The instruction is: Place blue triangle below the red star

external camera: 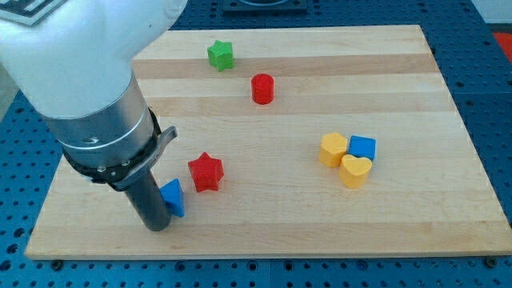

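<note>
My tip (158, 227) sits at the lower left of the wooden board (400, 224), holding nothing, pressed against the left side of the blue triangle (174, 197). The triangle lies just lower-left of the red star (206, 171).

Arm housing (76, 56) — cut off by the view's top and left edges; only its lower bulk and dark collar (112, 152) show.

Rod (152, 204) covers the left part of the blue triangle (173, 197); its full outline cannot be made out. Whether rod and triangle touch — cannot tell; they overlap in view.

My tip (158, 229) sits at the rod's foot, just left of and below the triangle; its contact with the board (320, 232) is unclear.

Board's top-left corner hidden behind the arm.

Blue cube (362, 148) partly masked by the two yellow blocks (334, 150) (355, 170) pressed against it.

Dark object (264, 4) at the view's top, cropped, unidentifiable.
</note>
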